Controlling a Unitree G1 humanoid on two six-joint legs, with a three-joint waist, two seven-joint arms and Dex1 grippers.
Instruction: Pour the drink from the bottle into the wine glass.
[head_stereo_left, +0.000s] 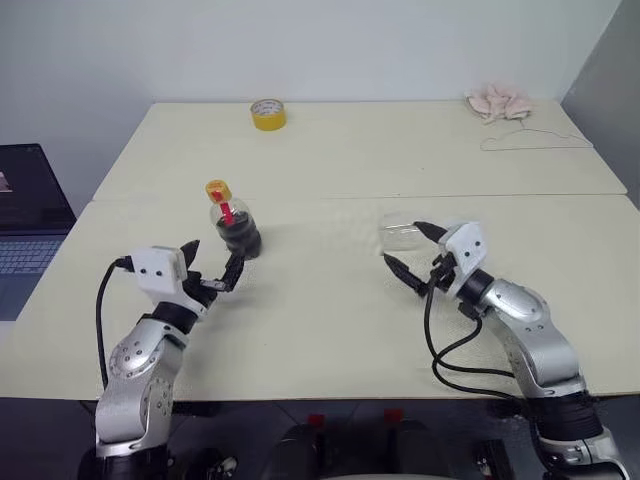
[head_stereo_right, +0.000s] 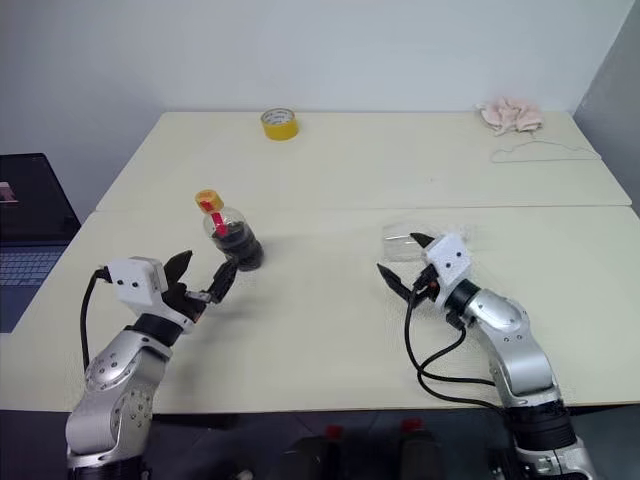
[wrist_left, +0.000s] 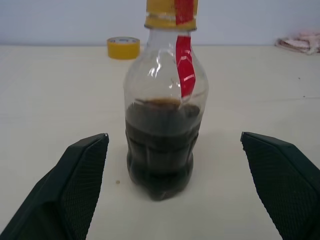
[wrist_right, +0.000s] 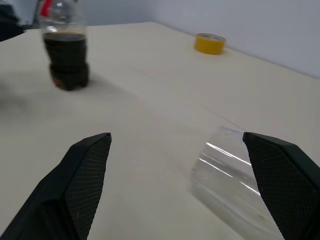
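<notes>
The bottle (head_stereo_left: 234, 222) stands upright on the table (head_stereo_left: 340, 300), its yellow cap (wrist_left: 171, 13) on and a red strip (wrist_left: 185, 65) running down from the cap; the drink (wrist_left: 161, 147) fills roughly the lower half. It sits just ahead of the left gripper (head_stereo_left: 212, 268), in line with the gap between the two black fingers (wrist_left: 75, 187), which are spread wide and touch nothing. The wine glass (head_stereo_left: 402, 236) appears to lie on its side on the table, though it is clear and faint against the pale top, so its stem and foot cannot be made out. It rests close to the right gripper (head_stereo_left: 414, 252), just beside the farther of its two fingertips (wrist_right: 282, 180); whether that fingertip touches the glass cannot be told. This gripper also has its fingers spread wide with nothing between them, and it points past the bottle, which stands well apart from it. Far beyond both grippers, near the table's back edge, sit a yellow tape roll (head_stereo_left: 268, 114), and off to the right a pink cloth (head_stereo_left: 498, 102) with a wire hanger (head_stereo_left: 535, 141) near it.
</notes>
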